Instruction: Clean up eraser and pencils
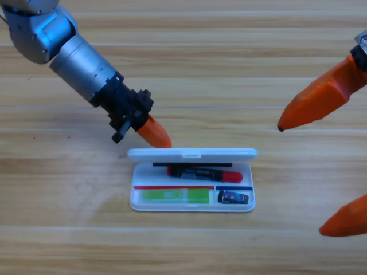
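Smooth white plastic case [192, 197], lid half lowered, no writing readable; left gripper [153, 133] behind, grip unclear; right gripper [321, 166] agape.

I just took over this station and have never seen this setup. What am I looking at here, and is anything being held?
One camera looks straight down on a wooden table. One grey robot arm reaches in from the top left. The left gripper touches the back of a white case's lid, which stands partly raised. Inside the case lie a black marker with red ends, a flat green box-shaped item and a small dark eraser. The right gripper waits at the right edge, its orange jaws wide apart. Neither gripper holds anything.
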